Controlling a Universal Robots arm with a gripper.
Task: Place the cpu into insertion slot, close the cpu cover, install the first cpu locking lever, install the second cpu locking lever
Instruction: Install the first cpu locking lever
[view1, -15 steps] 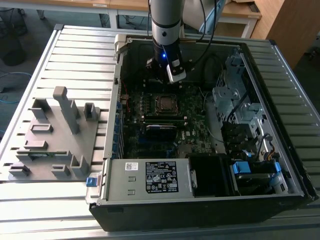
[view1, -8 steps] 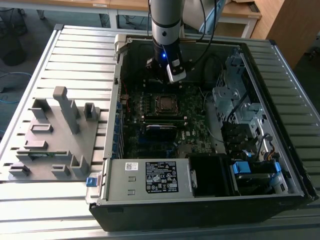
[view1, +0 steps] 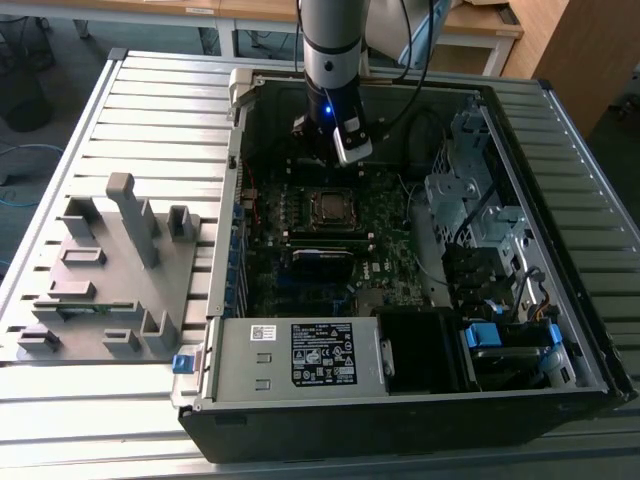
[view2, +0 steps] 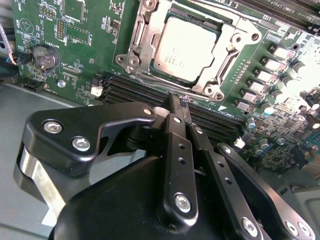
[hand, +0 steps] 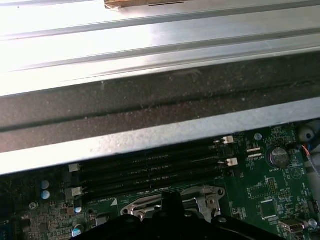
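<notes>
Hand (view2: 177, 102) | fingers pressed together, holding nothing | cpu (view2: 187, 47) seated under cpu cover (view2: 232, 42), just beyond fingertips

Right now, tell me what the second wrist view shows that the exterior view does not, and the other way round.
Second wrist view: the flat grey-brown metallic cpu lies in the square silver-rimmed insertion slot, with the thin silver cpu cover down around it; the black gripper is shut with nothing between its fingers, apart from the socket; a round silver coin battery sits on the board.

Exterior view: the open black computer case, the grey slotted fixture tray beside it, and the ribbed metal table.

Both: the dark green circuit board and the socket.
</notes>
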